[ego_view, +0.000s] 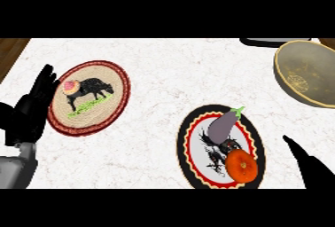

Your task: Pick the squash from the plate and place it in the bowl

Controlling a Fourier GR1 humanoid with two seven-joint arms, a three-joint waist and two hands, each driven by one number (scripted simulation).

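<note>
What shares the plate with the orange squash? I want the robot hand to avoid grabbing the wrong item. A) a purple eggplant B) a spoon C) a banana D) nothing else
A: a purple eggplant with a green stem lies just above the orange squash on the red-rimmed plate.

White marbled counter (163, 88) carries three vessels. Round woven plate with red rim (90, 98) at 9 o'clock. Round black-rimmed plate (220, 147) at 5 o'clock, holding a purple eggplant (223, 125) toward 12 and an orange ribbed squash (241, 165) toward 5, apart. Tan bowl (309, 73) at 2 o'clock. Left hand (33, 104) just beside woven plate, at its 9 o'clock.
</note>
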